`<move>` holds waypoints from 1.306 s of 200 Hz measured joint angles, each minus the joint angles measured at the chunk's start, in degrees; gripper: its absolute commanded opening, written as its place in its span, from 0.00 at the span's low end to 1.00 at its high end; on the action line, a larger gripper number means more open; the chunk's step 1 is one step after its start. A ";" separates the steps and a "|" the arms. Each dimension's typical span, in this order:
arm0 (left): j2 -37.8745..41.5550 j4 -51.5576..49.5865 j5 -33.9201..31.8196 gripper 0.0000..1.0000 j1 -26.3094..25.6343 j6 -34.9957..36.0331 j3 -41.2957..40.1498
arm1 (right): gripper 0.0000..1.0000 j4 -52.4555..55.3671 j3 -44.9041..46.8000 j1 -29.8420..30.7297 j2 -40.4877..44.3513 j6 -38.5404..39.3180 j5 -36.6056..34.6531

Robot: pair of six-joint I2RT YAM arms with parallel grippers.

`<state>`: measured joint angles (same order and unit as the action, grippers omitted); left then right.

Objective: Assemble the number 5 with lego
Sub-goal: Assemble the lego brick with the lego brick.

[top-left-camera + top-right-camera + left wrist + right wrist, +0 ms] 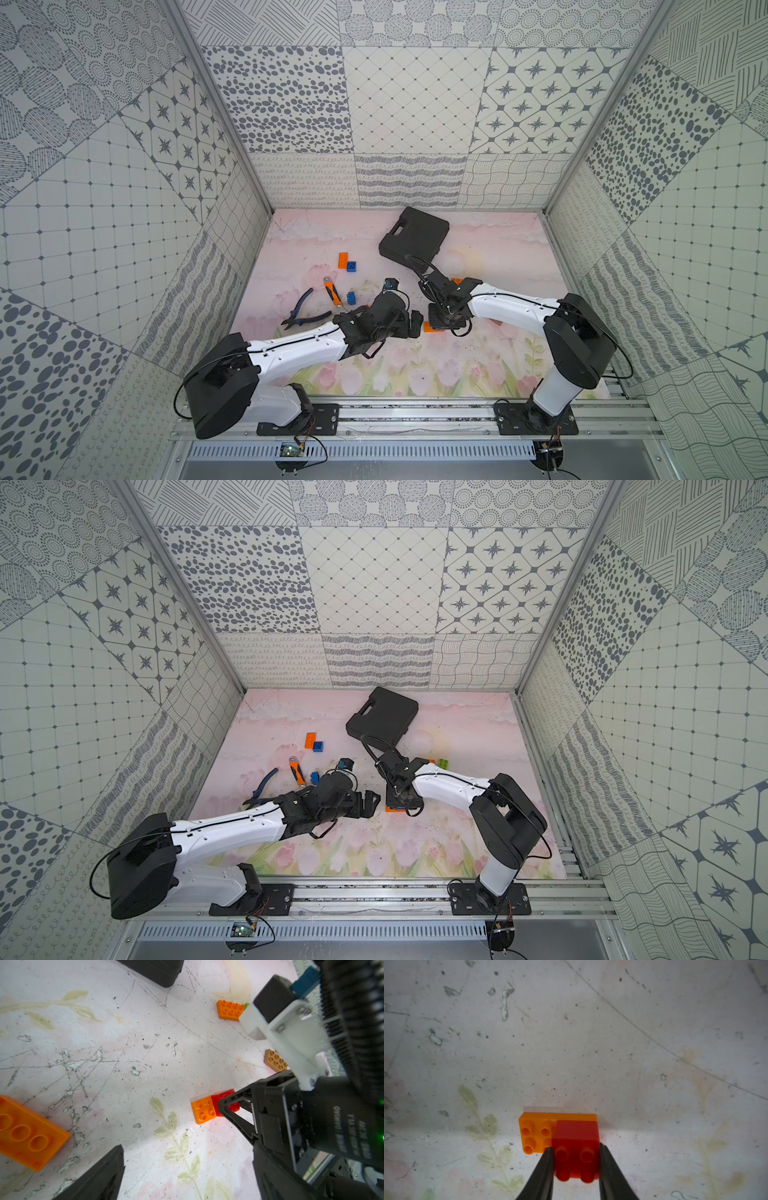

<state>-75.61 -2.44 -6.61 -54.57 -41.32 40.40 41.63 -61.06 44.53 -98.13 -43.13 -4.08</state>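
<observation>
My right gripper [576, 1150] is shut on a small red lego brick [576, 1142]; its fingers press the brick's two sides. The red brick sits on one end of a long orange brick [536, 1132] lying flat on the mat. Both top views hide the red brick under the right gripper [446, 320], and only the orange brick's end [428, 327] [390, 809] pokes out. The left gripper [415, 324] [187, 1167] is open and empty, just left of that orange end. In the left wrist view another orange brick [27, 1132] lies close beside one left finger [104, 1174].
An orange brick [343, 261] and a blue one [351, 267] lie far left, with another blue brick [352, 298] nearer. Orange [229, 1009], green [444, 764] and brown [275, 1060] bricks lie by the right arm. Pliers [303, 309], an orange-handled tool [331, 291] and a black case [413, 237] also lie there.
</observation>
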 measured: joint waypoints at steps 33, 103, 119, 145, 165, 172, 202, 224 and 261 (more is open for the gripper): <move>-0.17 0.00 0.00 1.00 0.00 0.39 0.76 | 0.24 0.50 -0.39 -0.24 0.72 0.13 -0.13; -1.40 0.02 0.00 1.00 0.00 0.96 1.57 | 0.24 0.55 -0.46 -0.44 -0.44 0.15 0.81; -1.36 0.02 -0.02 1.00 0.00 0.96 1.55 | 0.25 0.55 -0.46 -0.42 -0.44 0.13 0.96; -0.98 0.04 -0.20 1.00 0.00 0.96 1.44 | 0.25 0.81 -0.76 -0.42 -0.55 0.15 1.09; -0.55 0.04 -0.26 1.00 0.00 0.96 1.22 | 0.26 1.09 -1.05 -0.42 -0.70 0.15 1.18; -0.42 0.04 -0.28 1.00 0.00 0.96 1.14 | 0.26 1.18 -1.11 -0.42 -0.74 0.15 1.22; 0.02 0.07 -0.42 1.00 0.00 0.98 0.79 | 0.27 1.22 -1.14 -0.42 -0.74 0.15 1.40; 0.15 0.09 -0.57 1.00 0.00 0.98 0.74 | 0.27 1.22 -1.14 -0.42 -0.79 0.15 1.49; 0.44 0.09 -1.29 1.00 0.00 0.96 0.39 | 0.27 1.36 -1.27 -0.42 -0.92 0.15 1.57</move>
<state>-75.18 -2.35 -7.90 -54.57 -40.36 40.80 42.98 -62.33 44.12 -99.04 -42.98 -2.50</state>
